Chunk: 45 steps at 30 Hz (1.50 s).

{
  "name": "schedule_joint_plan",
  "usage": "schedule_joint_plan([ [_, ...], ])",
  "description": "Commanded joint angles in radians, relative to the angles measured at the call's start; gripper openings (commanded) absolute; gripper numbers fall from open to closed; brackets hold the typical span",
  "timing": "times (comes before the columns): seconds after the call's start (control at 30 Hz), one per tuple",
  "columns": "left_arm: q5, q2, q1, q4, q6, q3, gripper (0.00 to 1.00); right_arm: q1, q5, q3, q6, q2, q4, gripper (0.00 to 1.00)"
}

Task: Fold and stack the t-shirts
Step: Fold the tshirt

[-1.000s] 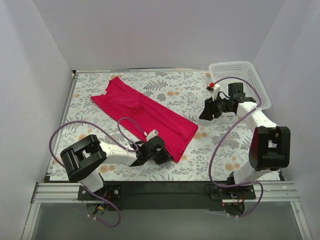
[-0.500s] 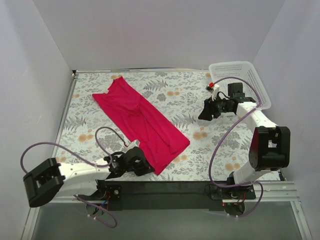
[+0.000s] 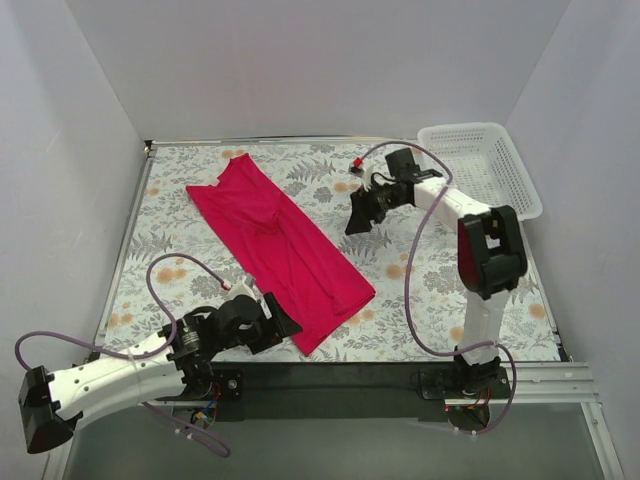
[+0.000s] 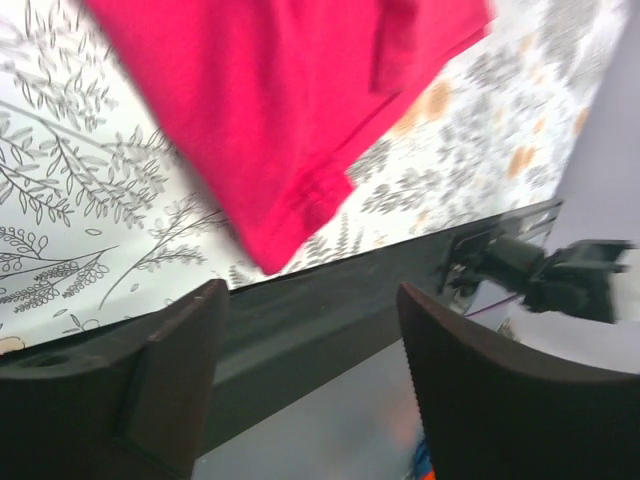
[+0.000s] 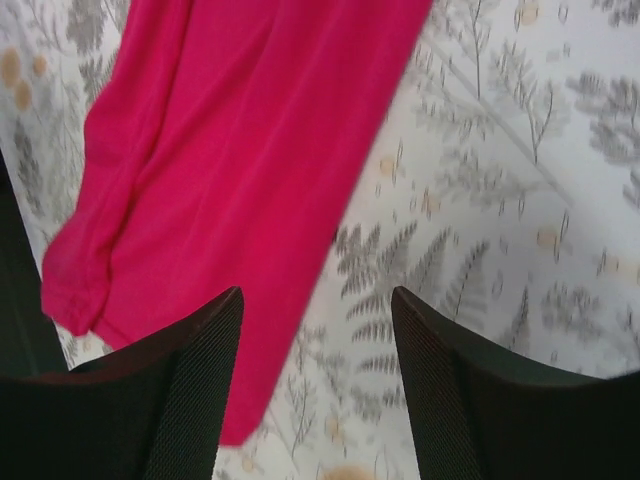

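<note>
White left arm (image 3: 120,368) low; outstretched (fingers (image 4: 170,390) apart)

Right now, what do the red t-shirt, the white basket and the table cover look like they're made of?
The t-shirt: soft matte cloth, probably cotton; it lies limp and wrinkled. The basket: seemingly rigid white plastic, with regular mesh holes. The table cover: a flat sheet printed with leaves and flowers; cloth or vinyl, I cannot tell.

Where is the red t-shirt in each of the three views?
Top external: red t-shirt lying diagonally, centre-left of frame.
Left wrist: red t-shirt across the top, corner pointing down.
Right wrist: red t-shirt fills the left half.
Shared landmark: the floral tablecloth under it.
</note>
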State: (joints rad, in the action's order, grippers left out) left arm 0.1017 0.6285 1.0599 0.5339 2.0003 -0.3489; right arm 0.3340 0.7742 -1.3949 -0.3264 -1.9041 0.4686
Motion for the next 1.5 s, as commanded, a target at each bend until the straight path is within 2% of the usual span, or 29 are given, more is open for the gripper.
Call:
schedule_joint_plan([
  [0.0, 0.176, -0.065, 0.002, 0.159, 0.37, -0.108, 0.66, 0.057, 0.053, -0.25, 0.178, -0.14, -0.019, 0.59],
  [0.07, 0.293, -0.104, 0.003, 0.184, 0.268, -0.16, 0.69, 0.08, 0.045, -0.358, 0.242, -0.263, -0.025, 0.6],
  [0.1, 0.334, -0.113, 0.002, 0.207, 0.246, -0.174, 0.71, 0.095, 0.031, -0.462, 0.301, -0.301, -0.027, 0.6],
  [0.2, 0.444, -0.128, 0.003, 0.248, 0.193, -0.225, 0.72, 0.117, -0.041, -0.606, 0.424, -0.484, -0.042, 0.6],
  [0.33, 0.513, -0.093, 0.003, 0.248, 0.128, -0.265, 0.72, 0.14, -0.075, -0.783, 0.504, -0.59, -0.044, 0.59],
  [0.6, 0.635, 0.033, 0.0, 0.27, 0.009, -0.386, 0.75, 0.183, -0.159, -0.8, 0.547, -0.651, -0.079, 0.58],
  [1.0, 0.653, 0.028, 0.002, 0.262, -0.012, -0.401, 0.75, 0.211, -0.124, -0.803, 0.584, -0.71, -0.085, 0.42],
  [1.2, 0.662, 0.045, 0.0, 0.259, -0.024, -0.415, 0.75, 0.208, -0.147, -0.813, 0.601, -0.724, -0.09, 0.26],
  [1.33, 0.67, 0.046, 0.0, 0.261, -0.028, -0.412, 0.74, 0.194, -0.154, -0.814, 0.613, -0.722, -0.096, 0.12],
  [1.47, 0.681, 0.046, 0.0, 0.262, -0.028, -0.406, 0.74, 0.165, -0.158, -0.79, 0.615, -0.699, -0.104, 0.06],
])
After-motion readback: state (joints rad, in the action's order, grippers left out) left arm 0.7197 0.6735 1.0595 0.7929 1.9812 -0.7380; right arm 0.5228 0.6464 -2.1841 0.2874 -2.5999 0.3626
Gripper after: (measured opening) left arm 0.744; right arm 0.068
